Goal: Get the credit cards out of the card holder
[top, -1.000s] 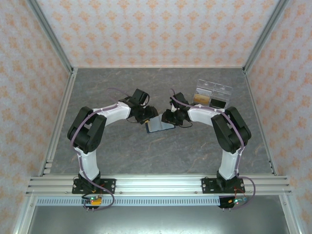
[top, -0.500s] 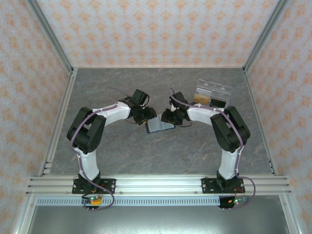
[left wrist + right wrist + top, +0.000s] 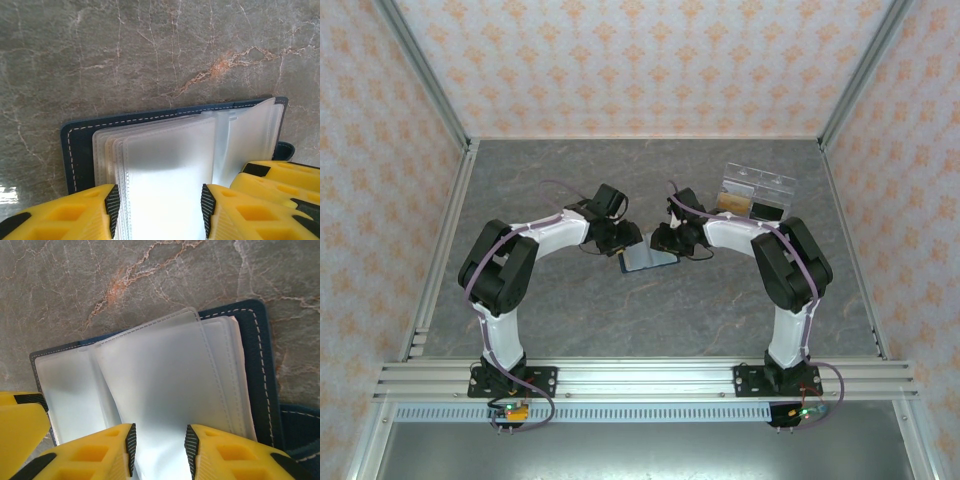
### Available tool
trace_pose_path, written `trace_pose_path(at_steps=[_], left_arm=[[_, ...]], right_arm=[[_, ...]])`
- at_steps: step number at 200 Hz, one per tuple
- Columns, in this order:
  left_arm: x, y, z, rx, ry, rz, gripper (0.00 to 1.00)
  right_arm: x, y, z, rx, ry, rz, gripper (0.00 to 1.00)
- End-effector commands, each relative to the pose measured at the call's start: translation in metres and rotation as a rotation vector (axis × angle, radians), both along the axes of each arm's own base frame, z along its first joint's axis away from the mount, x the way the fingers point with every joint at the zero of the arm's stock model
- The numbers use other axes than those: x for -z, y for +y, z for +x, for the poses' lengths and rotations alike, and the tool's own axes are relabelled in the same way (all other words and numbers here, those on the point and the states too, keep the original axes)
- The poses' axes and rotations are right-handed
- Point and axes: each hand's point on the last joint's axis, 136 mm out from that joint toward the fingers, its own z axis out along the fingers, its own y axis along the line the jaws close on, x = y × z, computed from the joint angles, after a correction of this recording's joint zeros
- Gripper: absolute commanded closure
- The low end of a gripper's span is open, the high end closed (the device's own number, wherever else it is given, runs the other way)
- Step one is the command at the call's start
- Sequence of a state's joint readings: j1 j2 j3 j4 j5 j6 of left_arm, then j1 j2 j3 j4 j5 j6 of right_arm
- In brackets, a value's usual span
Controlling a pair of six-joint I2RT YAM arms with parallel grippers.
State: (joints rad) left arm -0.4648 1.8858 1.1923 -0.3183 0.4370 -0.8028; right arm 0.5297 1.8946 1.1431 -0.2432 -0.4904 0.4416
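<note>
Change since a second ago: hardly any. Both arms stay bent inward over the same spot and the card holder (image 3: 650,260) lies where it lay. The left wrist has only shifted a touch.
Card holder: lies open on the grey marbled table (image 3: 650,180), about mid-table, between the two grippers. Its navy cover with white stitching faces down.
Plastic sleeves (image 3: 165,170): a fan of frosted pages stands up from the cover, some lifted and some still lying flat.
Credit cards: they cannot be made out through the frosted sleeves.
Left gripper (image 3: 623,243): sits at the holder's left end. In its wrist view the yellow fingers stand partly apart with one lifted sleeve filling the gap between the black pads. Whether the pads actually clamp that sleeve cannot be told.
Right gripper (image 3: 663,243): sits at the holder's far right corner. In its wrist view the fingers stand somewhat closer together, with a raised sleeve running down between them. Whether they grip it cannot be told either.
Snap tab (image 3: 300,425): sticks out from the cover's edge on the right gripper's side and lies flat on the table.
Grippers to each other: close together, each one's yellow fingers showing at the edge of the other's wrist view.
Clear plastic box (image 3: 757,195): stands well apart at the far right of the table, beyond the right arm.
</note>
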Motion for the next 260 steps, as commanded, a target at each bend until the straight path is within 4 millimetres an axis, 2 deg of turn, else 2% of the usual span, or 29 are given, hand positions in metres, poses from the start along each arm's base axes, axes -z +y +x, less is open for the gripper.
trace_pose_path(at_steps=[1,36,73,77,105,215,260], left_arm=[[0.001,-0.003,0.002,0.015,-0.007,0.012,0.49],[-0.002,-0.001,0.002,0.015,-0.016,0.018,0.48],[-0.003,-0.01,0.003,0.029,-0.016,-0.01,0.49],[0.009,-0.011,0.002,0.032,0.009,-0.002,0.49],[0.011,-0.017,0.002,0.044,0.015,-0.014,0.5],[-0.001,-0.041,0.008,0.078,-0.013,-0.141,0.52],[-0.008,-0.045,0.01,0.085,-0.026,-0.168,0.6]], right_arm=[[0.034,-0.018,-0.014,0.01,0.079,-0.112,0.64],[0.035,-0.018,-0.014,0.01,0.081,-0.114,0.64],[0.034,-0.018,-0.014,0.01,0.079,-0.113,0.64],[0.034,-0.018,-0.014,0.011,0.081,-0.113,0.64],[0.034,-0.019,-0.014,0.011,0.08,-0.116,0.64],[0.034,-0.018,-0.015,0.007,0.084,-0.115,0.65],[0.034,-0.018,-0.015,0.007,0.085,-0.113,0.65]])
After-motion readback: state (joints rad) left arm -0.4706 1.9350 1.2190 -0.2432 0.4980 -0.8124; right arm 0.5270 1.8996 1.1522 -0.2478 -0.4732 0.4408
